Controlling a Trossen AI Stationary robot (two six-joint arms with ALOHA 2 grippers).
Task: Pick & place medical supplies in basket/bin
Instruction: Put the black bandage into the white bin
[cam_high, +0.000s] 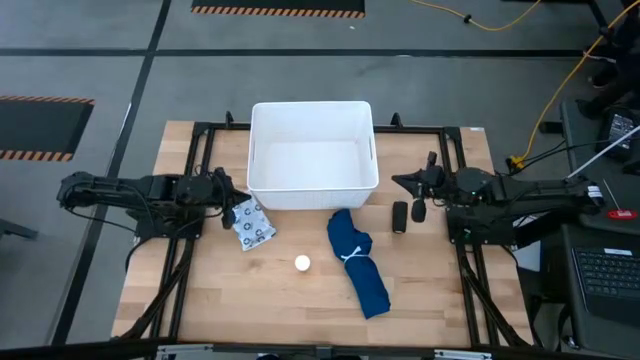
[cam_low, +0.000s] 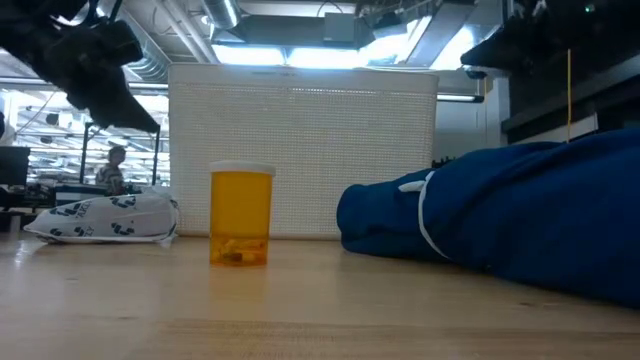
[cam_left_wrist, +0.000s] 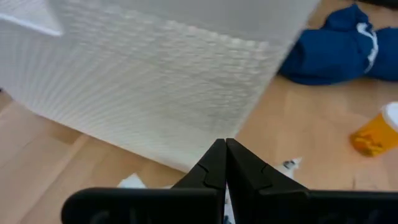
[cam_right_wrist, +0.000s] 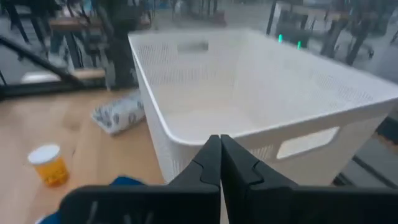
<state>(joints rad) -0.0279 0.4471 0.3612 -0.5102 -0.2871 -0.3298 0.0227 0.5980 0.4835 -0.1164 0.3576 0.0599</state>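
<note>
Nothing has been picked yet, by the look of it: the tub (cam_high: 313, 155) stands empty at the far middle of the table, and the supplies lie on the wood in front of it.

The packet (cam_high: 253, 224) lies just off the tub's near left corner, right beside the left gripper (cam_high: 232, 203). The small white-topped item (cam_high: 302, 263) stands alone, nearer the front edge. The low view shows it is an upright orange vial (cam_low: 241, 215) with a white cap, not a flat disc. The blue bundle (cam_high: 357, 262) lies on a slant from the tub's near right corner toward the front, its white band (cam_high: 352, 254) across the upper half.

Left gripper: fingers pressed together, nothing between them, by the left wrist view. It hangs low above the packet's edge — judged to be the likely first target, being the closest item on that side.

Right gripper (cam_high: 408, 213): also closed and empty, per its wrist view (cam_right_wrist: 220, 163). It sits off the tub's right side, near the bundle's upper end.

Judgement: either gripper must spread its fingers before any grasp. The packet is flat and limp, so an edge pinch looks the workable hold. The vial may tip or roll if nudged. The bundle is soft and long — gripped near the band, it should sag least.
</note>
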